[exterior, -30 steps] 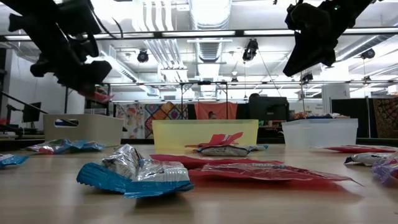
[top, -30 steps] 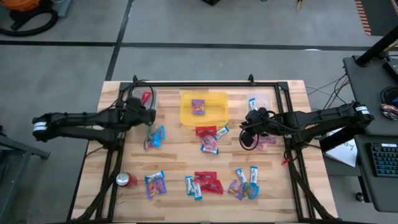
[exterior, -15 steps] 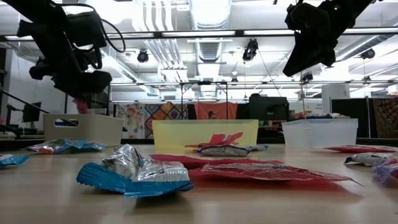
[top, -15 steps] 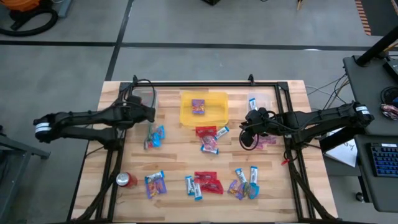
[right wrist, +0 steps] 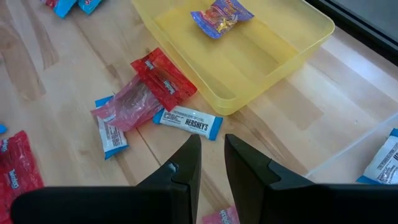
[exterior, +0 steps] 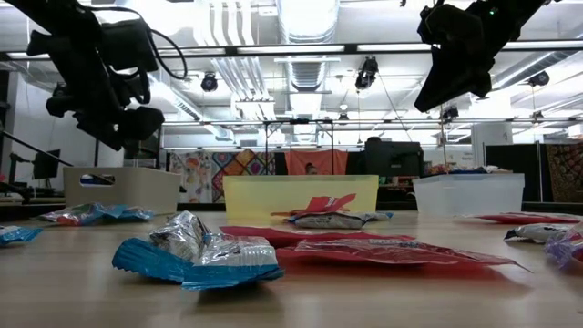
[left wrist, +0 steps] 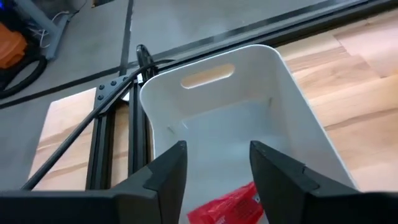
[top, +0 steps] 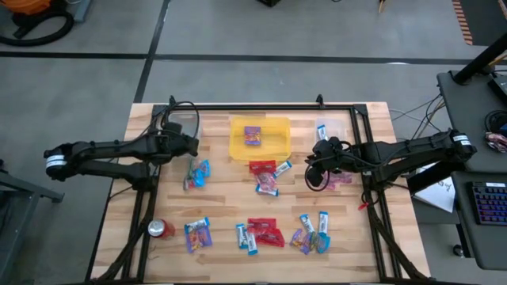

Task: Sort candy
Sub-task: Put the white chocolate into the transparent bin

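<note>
My left gripper (left wrist: 217, 168) hangs open over the white bin (left wrist: 249, 106) at the table's far left (top: 190, 141). A flat red packet (left wrist: 230, 205) lies on the bin's floor below the fingers. My right gripper (right wrist: 211, 158) hovers right of centre (top: 313, 170), open by a narrow gap, with nothing between its fingers. Below it, loose candy (right wrist: 149, 99) lies on the table. A purple packet (right wrist: 222, 15) lies in the yellow bin (top: 259, 138). A blue-and-white bar (right wrist: 382, 162) lies in the clear bin (top: 333, 131).
More candy lies in clusters mid-table (top: 198, 172), (top: 265, 176) and along the near side (top: 257, 233), (top: 313, 232), (top: 198, 235). A red soda can (top: 161, 229) stands at the near left. A black frame (top: 261, 106) runs round the table.
My left gripper has shifted slightly farther over the white bin and let go of the red packet. The packet has dropped from the fingers into the bin. My right gripper has kept still.
</note>
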Robot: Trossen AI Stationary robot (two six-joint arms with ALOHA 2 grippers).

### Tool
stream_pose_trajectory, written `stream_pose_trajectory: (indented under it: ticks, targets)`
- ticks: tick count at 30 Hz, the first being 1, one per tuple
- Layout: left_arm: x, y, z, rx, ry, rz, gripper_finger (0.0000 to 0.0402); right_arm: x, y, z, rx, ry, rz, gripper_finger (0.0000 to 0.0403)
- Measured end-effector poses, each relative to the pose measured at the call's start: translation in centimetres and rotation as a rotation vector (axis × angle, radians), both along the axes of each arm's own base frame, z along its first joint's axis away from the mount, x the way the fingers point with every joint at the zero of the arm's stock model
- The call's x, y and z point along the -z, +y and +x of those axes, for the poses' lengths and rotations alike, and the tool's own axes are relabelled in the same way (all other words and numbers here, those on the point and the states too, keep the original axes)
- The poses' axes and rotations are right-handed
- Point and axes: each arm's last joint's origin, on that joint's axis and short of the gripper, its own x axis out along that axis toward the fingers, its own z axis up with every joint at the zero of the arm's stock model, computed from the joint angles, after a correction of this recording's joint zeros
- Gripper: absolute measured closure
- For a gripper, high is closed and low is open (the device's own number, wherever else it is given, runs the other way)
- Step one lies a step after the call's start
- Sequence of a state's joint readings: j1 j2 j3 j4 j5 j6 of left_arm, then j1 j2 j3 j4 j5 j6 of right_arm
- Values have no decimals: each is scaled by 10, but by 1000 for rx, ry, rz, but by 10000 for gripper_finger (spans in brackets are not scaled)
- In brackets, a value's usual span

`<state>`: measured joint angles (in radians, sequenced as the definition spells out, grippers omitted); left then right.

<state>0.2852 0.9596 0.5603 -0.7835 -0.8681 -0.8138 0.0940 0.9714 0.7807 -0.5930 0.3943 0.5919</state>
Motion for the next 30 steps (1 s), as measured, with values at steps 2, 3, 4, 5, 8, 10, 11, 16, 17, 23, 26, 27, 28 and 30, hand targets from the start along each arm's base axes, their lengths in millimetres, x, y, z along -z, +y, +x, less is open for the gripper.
stream_pose_trajectory:
  ticks: [2,3,4,5,8,10,11,16,17,23,26,27,28,30]
  targets:
    - [0,0,2,37,4,-26,237,0,0,0,2,-1,1,337]
    - [-1,0,3,61,3,-38,237,0,0,0,2,-1,2,337]
    - [-2,0,5,86,-2,-48,236,0,0,0,2,-2,2,337]
    - [-4,0,7,111,-9,-57,237,0,0,0,3,-2,3,337]
    - [-9,-2,14,187,-30,-75,237,0,0,0,31,-16,29,337]
    - [-13,-4,19,237,-45,-65,237,0,0,0,51,-27,50,337]
    - [-15,-6,21,265,-50,-56,237,0,0,0,64,-33,67,337]
    - [-27,-19,35,425,-84,6,237,8,4,7,61,-10,191,337]
    - [-30,-23,38,459,-93,19,237,11,5,9,45,8,225,337]
    - [-40,-47,51,690,-135,74,238,38,15,28,-30,154,452,337]
    - [-42,-56,55,792,-156,70,238,55,24,35,-55,253,570,337]
    - [-43,-58,56,815,-162,68,238,61,28,37,-60,291,608,337]
    - [-43,-60,56,827,-166,71,238,66,32,39,-63,324,644,337]
    - [-43,-62,56,838,-170,72,238,73,42,42,-67,392,700,337]
